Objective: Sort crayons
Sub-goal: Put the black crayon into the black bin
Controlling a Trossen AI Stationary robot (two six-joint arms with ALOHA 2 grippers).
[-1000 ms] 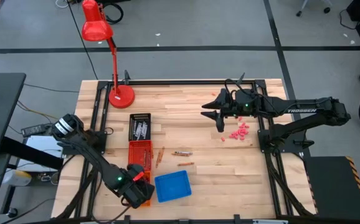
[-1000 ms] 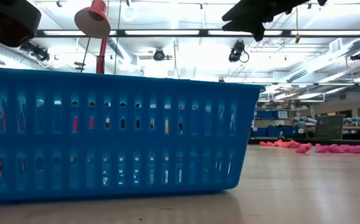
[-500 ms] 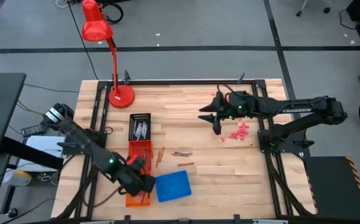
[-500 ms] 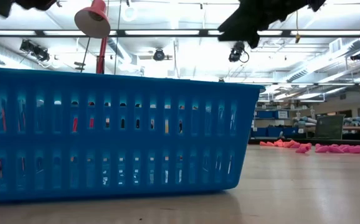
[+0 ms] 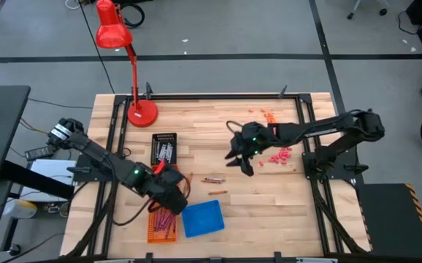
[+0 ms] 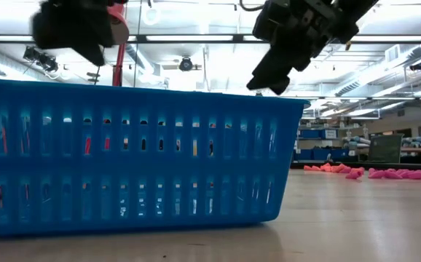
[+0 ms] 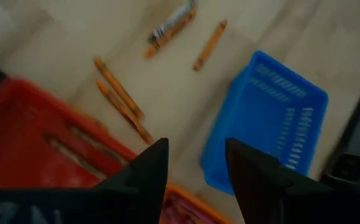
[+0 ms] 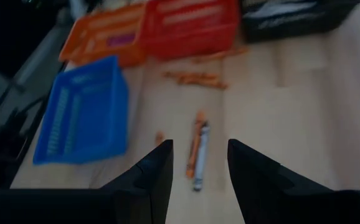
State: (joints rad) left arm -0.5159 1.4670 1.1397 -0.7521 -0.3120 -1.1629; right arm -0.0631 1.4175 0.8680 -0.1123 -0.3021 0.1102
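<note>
The left gripper (image 5: 173, 191) has moved from the near end of the basket row to a position over the red basket (image 5: 161, 175), beside the blue basket (image 5: 202, 218). Its fingers have opened partway during this move and hold nothing. Magenta crayons (image 5: 163, 221) now show in the orange basket (image 5: 154, 232), which the arm covered before. Judged from this, a crayon delivery is complete and the left arm is free for the next pick.

The right gripper (image 5: 242, 159) has advanced from the pink chunky bits (image 5: 279, 155) toward the table centre. Its fingers stand partly apart and empty. In the right wrist view it faces a grey-and-orange crayon pair (image 8: 198, 156) lying directly ahead on the bare wood.

Loose crayons remaining on the table: two orange crayons (image 5: 188, 183) just beside the red basket, the crayon pair (image 5: 212, 179) at mid-table, and a single orange crayon (image 5: 218, 193) near the blue basket. The black basket (image 5: 164, 150) holds grey crayons.

Clearance: open wood surrounds the mid-table pair, so a vertical approach is unobstructed. The two orange crayons lie close against the red basket wall, leaving little finger room on that side. Both grippers work near the same central area; the arms could interfere with each other.
</note>
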